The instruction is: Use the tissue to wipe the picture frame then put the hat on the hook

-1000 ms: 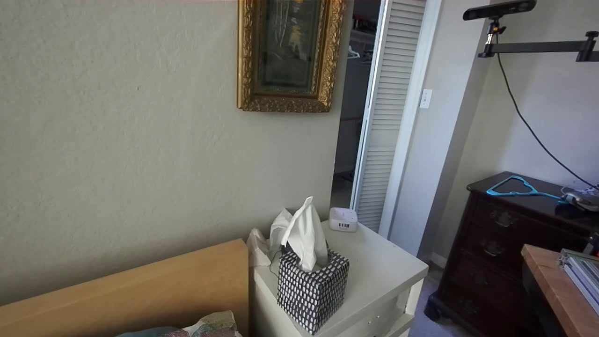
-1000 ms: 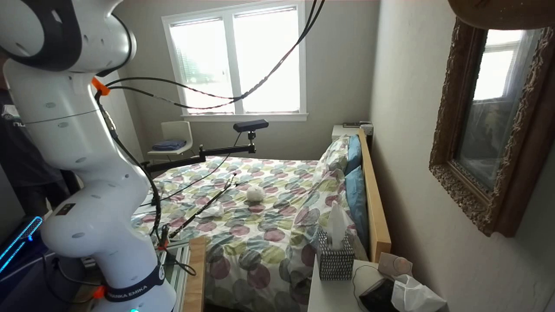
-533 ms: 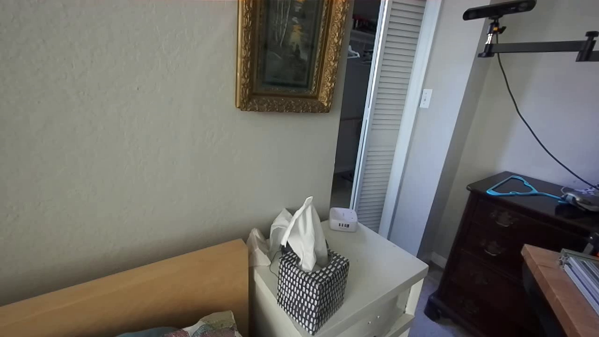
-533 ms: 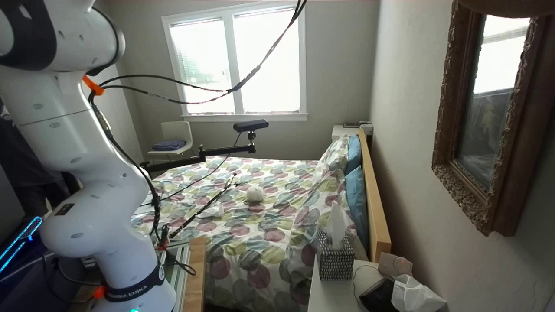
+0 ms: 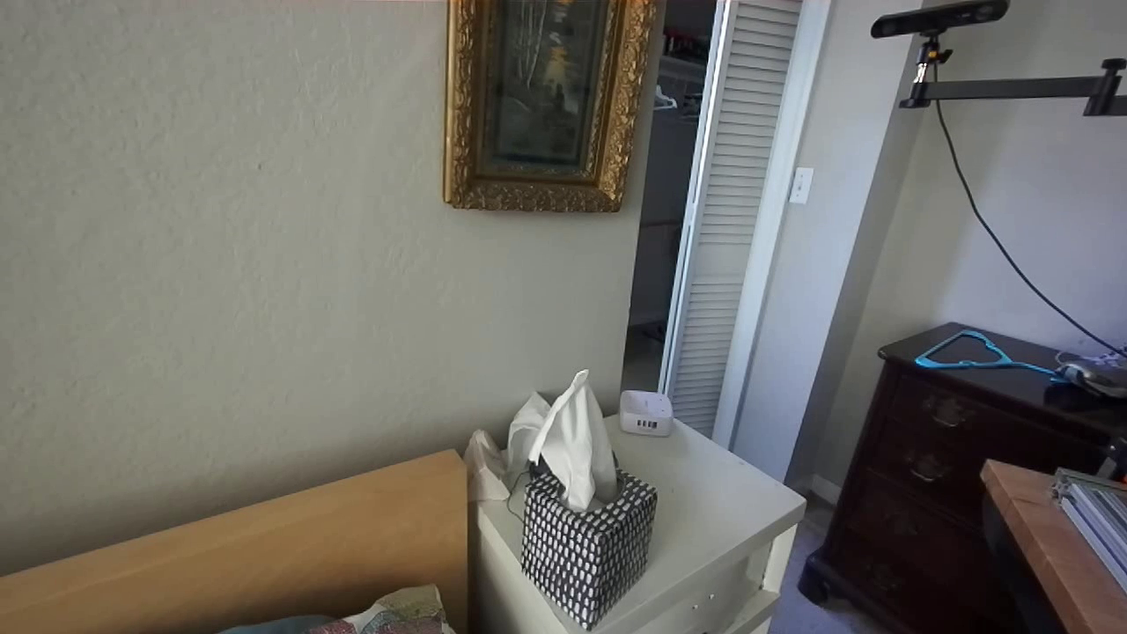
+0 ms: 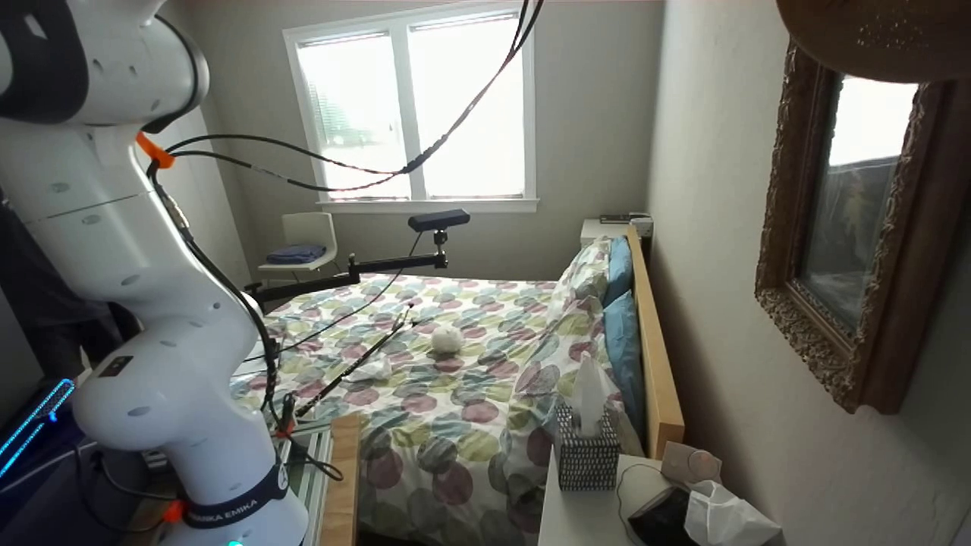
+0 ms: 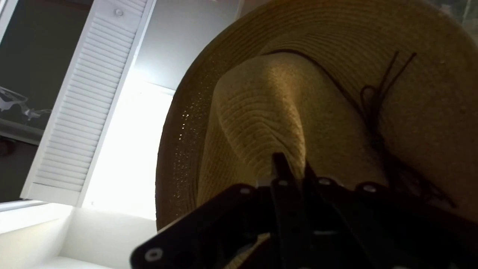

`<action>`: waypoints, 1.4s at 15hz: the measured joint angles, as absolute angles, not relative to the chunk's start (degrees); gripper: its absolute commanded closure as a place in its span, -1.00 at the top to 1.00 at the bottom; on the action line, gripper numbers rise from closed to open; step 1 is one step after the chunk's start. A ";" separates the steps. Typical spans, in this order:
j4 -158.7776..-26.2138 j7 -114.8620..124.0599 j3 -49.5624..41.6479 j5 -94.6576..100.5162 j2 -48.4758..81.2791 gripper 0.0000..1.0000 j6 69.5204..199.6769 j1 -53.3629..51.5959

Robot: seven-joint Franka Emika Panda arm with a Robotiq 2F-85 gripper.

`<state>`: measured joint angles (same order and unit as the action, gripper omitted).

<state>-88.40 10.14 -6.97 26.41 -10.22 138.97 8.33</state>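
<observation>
The tan straw hat (image 7: 254, 101) fills most of the wrist view, its crown pinched into a fold. My gripper (image 7: 294, 168) is shut on that fold, one fingertip either side. In an exterior view only the hat's brim (image 6: 887, 38) shows, in front of the upper part of the gold picture frame (image 6: 812, 334); whether they touch I cannot tell. The frame's lower part (image 5: 537, 195) hangs on the wall. One crumpled white tissue (image 6: 724, 516) lies on the nightstand, and a white crumpled piece (image 6: 370, 369) on the bed. The hook is hidden or out of view.
A black-and-white tissue box (image 5: 590, 537) with a sheet sticking up stands on the white nightstand (image 5: 722, 484). The wooden headboard (image 6: 656, 341) runs along the wall. A black camera arm (image 6: 398, 263) reaches over the bed. Cables (image 6: 455, 136) trail from the robot arm (image 6: 129, 243).
The hat's brim rose slightly, then came down lower over the picture frame. The robot arm leaned further left in that exterior view. The picture frame shifted slightly on the wall.
</observation>
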 measured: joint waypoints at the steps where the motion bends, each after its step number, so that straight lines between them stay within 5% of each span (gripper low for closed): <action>1: -89.20 10.14 -6.90 26.39 -10.20 -0.97 139.28 7.95; 6: -91.42 10.14 -5.99 25.59 -10.17 -0.97 139.96 7.81; 7: -91.56 10.14 -5.92 25.58 -10.17 -0.37 140.07 7.81; 8: -91.59 10.15 -5.88 25.57 -10.17 -0.35 140.11 7.82; 18: -91.60 10.18 -5.42 25.58 -10.48 1.00 140.19 7.90; 21: -91.64 10.18 -4.65 25.62 -11.61 1.00 140.19 7.90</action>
<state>-91.64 10.18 -4.65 25.62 -11.61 140.19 7.90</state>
